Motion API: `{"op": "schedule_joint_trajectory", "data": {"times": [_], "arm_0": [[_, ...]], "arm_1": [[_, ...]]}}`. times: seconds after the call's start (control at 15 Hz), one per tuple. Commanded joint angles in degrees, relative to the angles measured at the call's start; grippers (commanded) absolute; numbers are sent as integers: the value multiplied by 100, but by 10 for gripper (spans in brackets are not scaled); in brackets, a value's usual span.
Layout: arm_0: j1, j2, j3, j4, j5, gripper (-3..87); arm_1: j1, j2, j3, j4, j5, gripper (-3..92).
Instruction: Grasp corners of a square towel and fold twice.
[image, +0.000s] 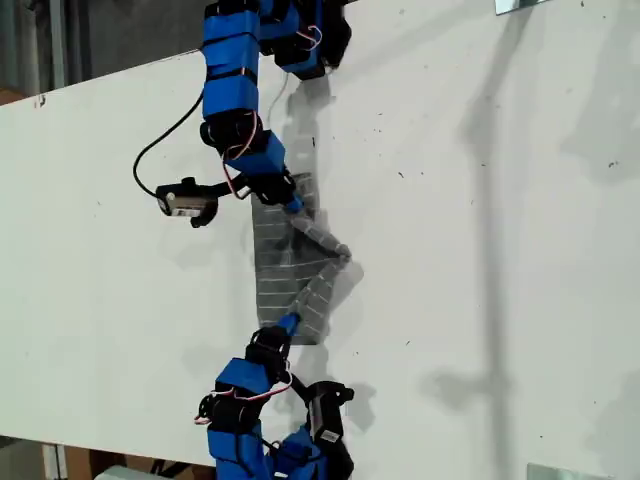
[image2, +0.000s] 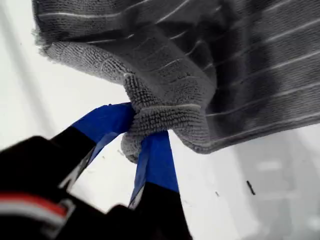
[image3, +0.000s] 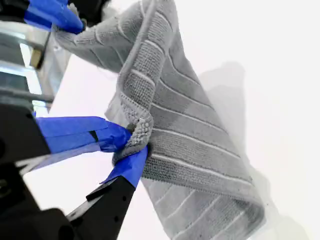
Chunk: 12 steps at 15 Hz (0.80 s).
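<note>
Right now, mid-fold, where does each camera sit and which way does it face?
Exterior view: off the arms, above, looking down on the white table; both blue arms and the towel show.
First wrist view: on my first claw, looking along blue fingers pinching a towel corner.
Second wrist view: on my second claw, likewise clamped on a corner; the other claw shows beyond.
All share the grey striped towel.

Grey striped towel (image: 292, 265) on the table, two corners (image2: 150, 122) lifted and folded inward, partly bunched.
</note>
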<state>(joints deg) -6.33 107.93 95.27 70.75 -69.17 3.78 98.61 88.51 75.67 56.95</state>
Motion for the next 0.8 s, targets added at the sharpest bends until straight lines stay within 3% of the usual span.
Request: {"op": "schedule_joint_trajectory", "data": {"times": [0.0, 0.33, 0.6, 0.73], "arm_0": [[-756, 729, 369, -97, 220, -1], [-2479, 563, 264, 35, 835, -1], [-3296, -396, -765, 404, 1239, -1], [-3507, -817, -773, 360, 1301, -1]], "arm_1": [[870, 290, -53, 9, -378, -1], [2399, 299, -9, 105, -940, -1], [3270, -264, -202, -88, -1222, -1], [3305, -686, -62, -202, -1283, -1]]}}
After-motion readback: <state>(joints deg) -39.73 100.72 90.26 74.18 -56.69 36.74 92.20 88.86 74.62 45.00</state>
